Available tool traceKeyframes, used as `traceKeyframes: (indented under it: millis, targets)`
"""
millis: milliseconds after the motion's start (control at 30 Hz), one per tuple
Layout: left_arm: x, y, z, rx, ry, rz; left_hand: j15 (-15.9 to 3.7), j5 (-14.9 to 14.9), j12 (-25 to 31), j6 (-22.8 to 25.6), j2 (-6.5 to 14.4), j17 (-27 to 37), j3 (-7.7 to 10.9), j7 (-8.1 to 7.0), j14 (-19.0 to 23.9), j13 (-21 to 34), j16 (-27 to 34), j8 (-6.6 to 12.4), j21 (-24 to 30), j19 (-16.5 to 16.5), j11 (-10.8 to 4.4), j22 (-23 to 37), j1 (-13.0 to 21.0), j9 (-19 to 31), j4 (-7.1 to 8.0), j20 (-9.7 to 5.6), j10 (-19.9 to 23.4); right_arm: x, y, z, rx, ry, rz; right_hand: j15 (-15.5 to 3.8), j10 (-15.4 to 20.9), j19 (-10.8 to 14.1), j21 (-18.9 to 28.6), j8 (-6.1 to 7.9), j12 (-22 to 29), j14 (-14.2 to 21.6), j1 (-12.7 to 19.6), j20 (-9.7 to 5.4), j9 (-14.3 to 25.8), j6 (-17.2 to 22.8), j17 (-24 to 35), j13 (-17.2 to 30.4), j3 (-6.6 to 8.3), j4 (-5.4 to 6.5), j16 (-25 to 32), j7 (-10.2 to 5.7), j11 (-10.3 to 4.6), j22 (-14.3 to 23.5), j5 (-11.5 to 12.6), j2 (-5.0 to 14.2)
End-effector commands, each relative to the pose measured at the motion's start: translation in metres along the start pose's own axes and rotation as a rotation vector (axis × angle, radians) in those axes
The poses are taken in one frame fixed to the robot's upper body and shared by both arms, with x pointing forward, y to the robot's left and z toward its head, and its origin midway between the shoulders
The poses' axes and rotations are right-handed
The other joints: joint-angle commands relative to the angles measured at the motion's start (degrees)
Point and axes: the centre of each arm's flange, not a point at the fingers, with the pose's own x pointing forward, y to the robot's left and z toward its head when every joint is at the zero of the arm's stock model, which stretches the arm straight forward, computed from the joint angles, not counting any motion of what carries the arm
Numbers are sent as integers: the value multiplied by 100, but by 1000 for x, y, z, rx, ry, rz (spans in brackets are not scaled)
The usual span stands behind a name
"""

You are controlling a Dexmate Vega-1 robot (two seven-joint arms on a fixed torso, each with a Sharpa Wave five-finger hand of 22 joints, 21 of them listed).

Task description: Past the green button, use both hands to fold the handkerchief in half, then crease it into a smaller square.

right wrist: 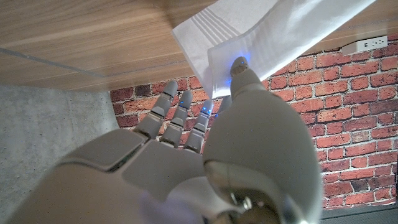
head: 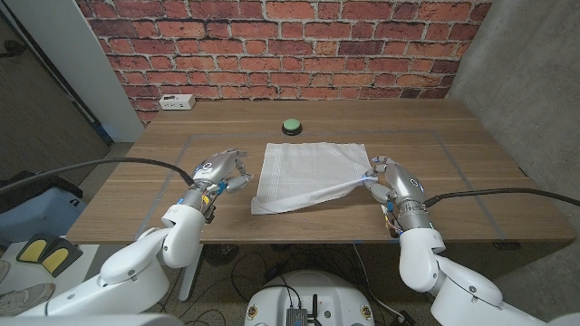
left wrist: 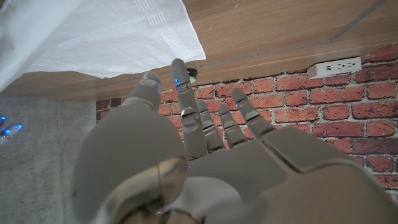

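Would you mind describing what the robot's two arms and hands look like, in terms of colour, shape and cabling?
Both arms are smooth, rounded white shells. A black cable runs along each towards the wrist, where coloured wiring shows. The left hand and right hand are silver-grey, with segmented fingers like a person's. Small blue lights glow at some fingertips.

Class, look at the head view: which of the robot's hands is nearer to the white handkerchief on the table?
Right. The right hand pinches the handkerchief at its near right corner, lifting that edge. The left hand sits just off the cloth's left edge, fingers apart, not touching it.
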Motion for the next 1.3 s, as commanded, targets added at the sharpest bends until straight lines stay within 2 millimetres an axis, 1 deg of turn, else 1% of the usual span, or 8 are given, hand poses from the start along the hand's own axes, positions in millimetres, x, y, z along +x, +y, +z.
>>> traceKeyframes:
  millis: [33, 167, 300, 333, 400, 500, 867, 1300]
  targets:
    - [11, -10, 2, 112, 29, -136, 147, 132, -32, -386, -228, -12, -221, -313, -240, -20, -20, -322, -43, -117, 32, -5, -245, -164, 10, 51, -300, 11, -1, 3, -5, -9, 12, -351, 1, -47, 14, -19, -30, -7, -1, -5, 8, 56, -22, -17, 66, 1, -46, -17, -2, -2, -26, -39]
    - [14, -13, 2, 142, 36, -174, 223, 231, -40, -500, -356, -29, -299, -610, -421, -36, -33, -443, -79, -185, 11, -17, -184, -245, -75, 83, -481, 14, -1, 3, -6, -9, 12, -354, 17, -51, 15, -22, -45, 1, -6, -5, -1, 67, -48, -40, 82, -3, -69, -3, 14, -6, -26, -34]
    - [17, -13, 3, 173, 49, -193, 245, 275, -39, -532, -373, -35, -304, -737, -495, -43, -39, -483, -83, -184, -33, -20, -111, -275, -121, 88, -542, 16, -1, 4, -8, -8, 13, -356, 30, -58, 14, -30, -61, 14, -14, -22, -9, 66, -74, -63, 97, -5, -91, 4, 24, -11, -27, -31]
    - [18, -13, 3, 179, 51, -204, 245, 306, -37, -612, -379, -40, -304, -859, -524, -48, -33, -533, -89, -192, -43, -22, -47, -297, -156, 84, -581, 16, -1, 4, -8, -8, 12, -365, 33, -55, 16, -32, -65, 17, -16, -23, -11, 64, -80, -68, 100, -6, -96, 2, 19, -12, -27, -32]
    - [21, -14, 4, 193, 52, -223, 263, 326, -46, -652, -378, -42, -304, -883, -591, -51, -46, -561, -95, -204, -20, -23, -7, -311, -175, 94, -637, 17, -1, 4, -6, -8, 11, -367, 47, -59, 16, -34, -71, 26, -20, -28, -15, 69, -93, -80, 108, -6, -105, 6, 17, -14, -27, -28]
    - [24, -17, 5, 209, 49, -235, 279, 379, -34, -777, -378, -47, -310, -1129, -657, -60, -33, -639, -105, -217, -32, -25, 92, -349, -216, 96, -697, 18, -1, 4, -4, -6, 10, -370, 55, -57, 18, -37, -83, 34, -25, -34, -20, 73, -109, -96, 120, -7, -119, 15, 17, -16, -27, -24]
    - [36, -30, 11, 216, 4, -284, 245, 435, -1, -627, -351, -53, -302, -1261, -689, -70, -16, -599, -100, -193, -82, -26, 225, -381, -256, 78, -689, 22, 0, 2, 3, -4, 15, -389, 103, -54, 24, -50, -125, 88, -48, -35, -40, 87, -174, -160, 165, -14, -166, 19, 28, -26, -30, -18]
    - [44, -28, 17, 225, -27, -370, 257, 461, 18, -659, -412, -54, -356, -1209, -704, -77, -4, -630, -97, -173, -88, -28, 236, -408, -256, 78, -686, 25, -2, 2, -2, 11, 6, -405, 178, -45, 32, -61, -152, 125, -73, -45, -55, 102, -225, -217, 214, -16, -209, 44, 38, -34, -32, -3]
